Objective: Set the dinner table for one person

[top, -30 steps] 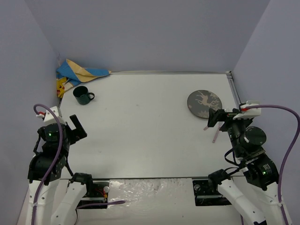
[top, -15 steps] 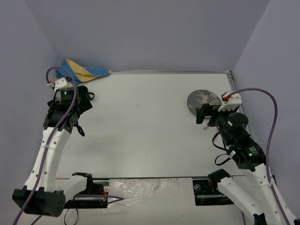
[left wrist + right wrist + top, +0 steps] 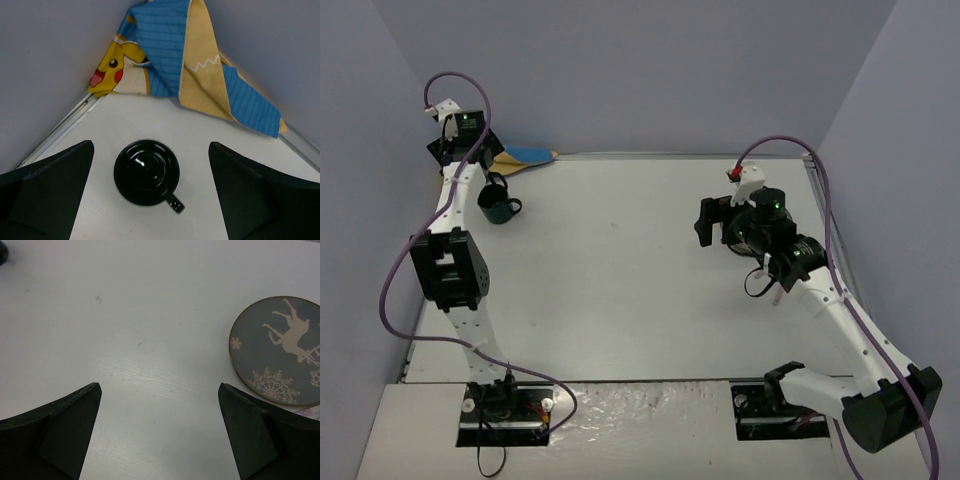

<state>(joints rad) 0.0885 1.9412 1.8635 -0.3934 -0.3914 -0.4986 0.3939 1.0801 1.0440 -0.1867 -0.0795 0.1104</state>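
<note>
Evidently the job had barely begun, for nothing was yet laid out as a place setting on the dinner table (image 3: 620, 260). The left gripper (image 3: 151, 150) hung with its jaws spread wide and nothing between them. A dark mug (image 3: 146, 171) stood upright straight beneath it, framed between the two fingers, with its handle turned back toward the wrist. Beyond the fingertips, a blue-and-yellow cartoon placemat (image 3: 165, 45) lay crumpled in the corner where the walls met the tabletop, close to the mug but not touching it.

The right gripper (image 3: 159, 387) was likewise wide open and empty, poised over bare white surface. A dark plate with a pale reindeer (image 3: 277, 350) lay flat ahead of it and off toward its right finger. A sliver of something pink (image 3: 306, 411) showed at the plate's nearer edge; I could not tell what it was.

To my eye the step in hand was the first fetch, each arm lining up on its own piece. I would guess the left hand either had to drop and close across the mug, or reach past it to pinch a fold of the cloth. The right needed to shift sideways and catch the plate by its rim, which looked awkward with the plate lying flat.
</note>
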